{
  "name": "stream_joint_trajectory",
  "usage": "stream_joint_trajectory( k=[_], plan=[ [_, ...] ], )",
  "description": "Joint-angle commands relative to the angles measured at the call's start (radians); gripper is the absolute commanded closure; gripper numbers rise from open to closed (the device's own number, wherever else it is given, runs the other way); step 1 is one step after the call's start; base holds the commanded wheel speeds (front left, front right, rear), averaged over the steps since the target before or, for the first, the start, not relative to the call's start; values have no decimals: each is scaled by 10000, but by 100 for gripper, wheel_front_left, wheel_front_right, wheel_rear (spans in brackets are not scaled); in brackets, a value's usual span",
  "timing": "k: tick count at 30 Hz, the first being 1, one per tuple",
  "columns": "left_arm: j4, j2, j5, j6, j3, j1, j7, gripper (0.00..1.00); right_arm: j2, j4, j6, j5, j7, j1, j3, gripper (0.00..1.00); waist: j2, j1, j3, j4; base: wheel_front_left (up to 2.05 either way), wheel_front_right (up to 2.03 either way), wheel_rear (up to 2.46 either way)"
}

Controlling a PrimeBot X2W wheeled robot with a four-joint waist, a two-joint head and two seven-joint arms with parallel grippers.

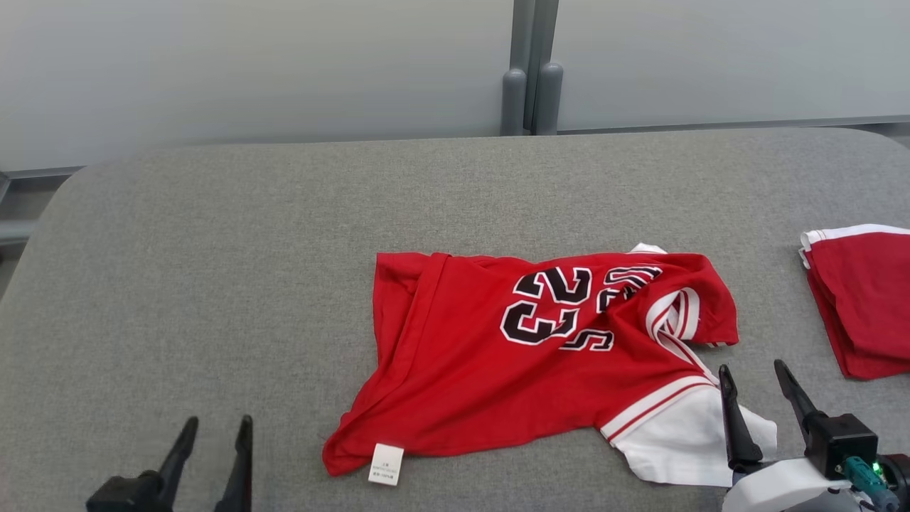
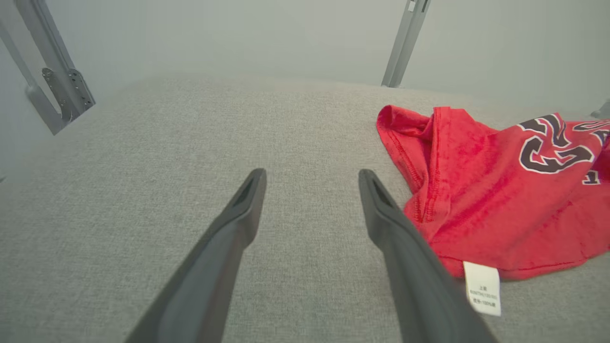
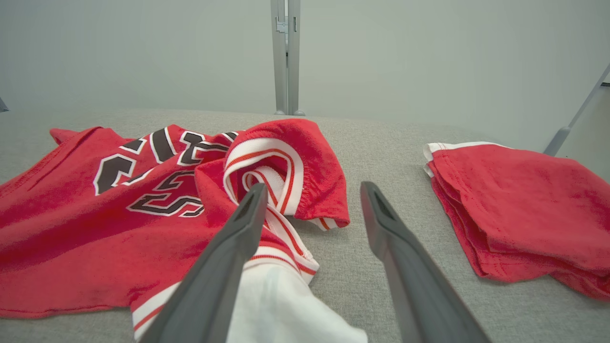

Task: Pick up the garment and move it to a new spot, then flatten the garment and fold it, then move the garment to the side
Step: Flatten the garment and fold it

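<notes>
Jersey (image 1: 526, 348): red, no. 23, crumpled mid grey padded top (image 1: 213, 235), nr front edge; long axis runs L–R.
R gripper (image 1: 751, 368): fingers spread wide, empty; tips at jersey's white panel (image 1: 682, 441), contact unclear. Nearer arm.
L gripper (image 1: 219, 421): also wide open, nothing held; jersey lies to its right, care label (image 1: 386, 464) corner closest, still apart.
Room: plenty of bare top to left & behind; right side tighter, folded red garment (image 1: 860, 306) sits there by the edge.
Next, prob.: R pinches white corner, L reaches right for label corner.
</notes>
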Motion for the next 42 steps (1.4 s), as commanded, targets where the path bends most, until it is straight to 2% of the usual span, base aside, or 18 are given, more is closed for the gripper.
stream_joint_trajectory(
  k=[1, 3, 8, 15, 16, 22, 25, 31, 42],
  plan=[
    [-162, 20, -151, -120, -183, 241, 357, 0, -13, 198, -3, 121, -10, 180, 11, 0, 82, 0, 45, -33, 0, 0, 0],
    [-508, -57, -411, -158, -338, 426, 914, 0, -95, 283, -3, 228, 249, 247, 71, 0, 82, 0, 133, -35, 0, 0, 0],
    [-1671, 93, -909, -84, -867, 878, 2909, 0, -631, -125, -3, 730, 1828, 503, 653, 0, 82, 0, 386, -11, 0, 0, 0],
    [-3590, 180, -1567, 421, -1281, 1380, 5145, 0, -1869, -1921, -3, 1960, 4160, 1418, 1483, 0, 82, 0, 695, 42, 0, 0, 0],
    [-3590, 180, -1567, 421, -1281, 1380, 5145, 0, -1869, -1921, -3, 1960, 4160, 1418, 1483, 0, 82, 0, 695, 42, 0, 0, 0],
    [-4224, 131, -1699, 719, -1315, 1558, 5596, 0, -2679, -3784, -3, 2632, 5561, 2362, 1248, 0, 82, 0, 981, -119, 0, 0, 0],
    [-4126, 80, -1786, 747, -1312, 1407, 5639, 0, -2943, -4056, -3, 2661, 6008, 2453, 1210, 0, 82, 0, 1184, -216, 0, 0, 0],
    [-3883, 155, -1826, 711, -1389, 968, 5925, 0, -3365, -3540, -3, 2625, 6388, 1792, 1594, 0, 82, 0, 1548, -332, 0, 0, 0],
    [-2867, 150, -1578, 749, -1472, 299, 5914, 0, -3456, -2088, -3, 2819, 6166, 747, 2381, 0, 82, 0, 1969, -297, 0, 0, 0]
  ],
)
